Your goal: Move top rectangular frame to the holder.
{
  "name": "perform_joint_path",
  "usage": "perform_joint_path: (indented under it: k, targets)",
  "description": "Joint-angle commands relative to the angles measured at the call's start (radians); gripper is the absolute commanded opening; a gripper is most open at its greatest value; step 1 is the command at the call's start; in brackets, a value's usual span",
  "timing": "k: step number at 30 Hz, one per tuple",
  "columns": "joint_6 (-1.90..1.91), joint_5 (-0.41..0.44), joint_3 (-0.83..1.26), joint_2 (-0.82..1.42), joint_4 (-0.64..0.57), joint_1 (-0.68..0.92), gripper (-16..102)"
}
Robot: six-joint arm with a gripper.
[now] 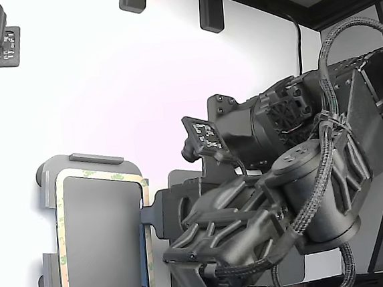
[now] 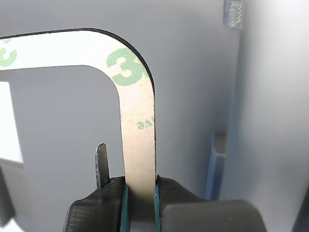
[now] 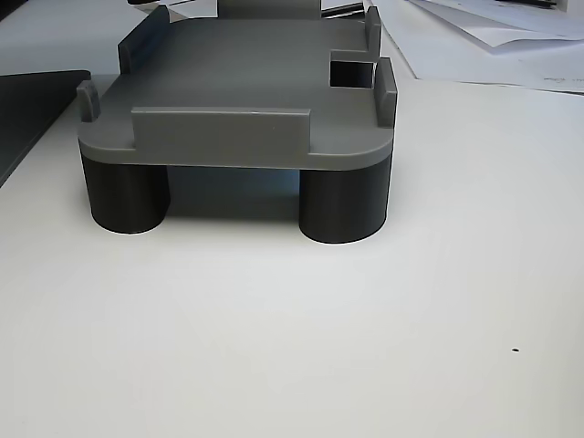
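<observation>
Holding the top rectangular frame (image 2: 139, 145) by one long side, the gripper (image 2: 140, 205) has its jaws closed narrow on the thin strip, which sits between the two teal-edged pads. I think the grip on one edge is chosen because the frame is flat and hollow, so the side strip is the only part the pads can pinch.

In the exterior view the frame (image 1: 61, 215) lies over the holder (image 1: 96, 158), and its outline runs past the holder's near edge; whether it already rests on the surface or is a little above, I cannot tell. The gripper comes in from the exterior view's right, at the place of the side notch, which probably gives room for the pads.

The wrist view shows what the exterior view does not: the pinch itself, the rounded corner and the green printed marks on the beige strip. The exterior view gives most of the outline and the arm (image 1: 303, 194). The other view shows the holder (image 3: 237, 137) from low, on round dark feet (image 3: 342, 205) upon the white table (image 3: 365, 347), but no frame is clear to see there
</observation>
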Motion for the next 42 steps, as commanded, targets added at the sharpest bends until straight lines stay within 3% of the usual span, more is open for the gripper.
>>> perform_joint_path:
  k: [1,42]
  targets:
    - [-0.011,-0.006,-0.005,0.032,0.012,-0.02,-10]
    - [-0.06,-0.052,0.035,-0.025,0.011,-0.086,-10]
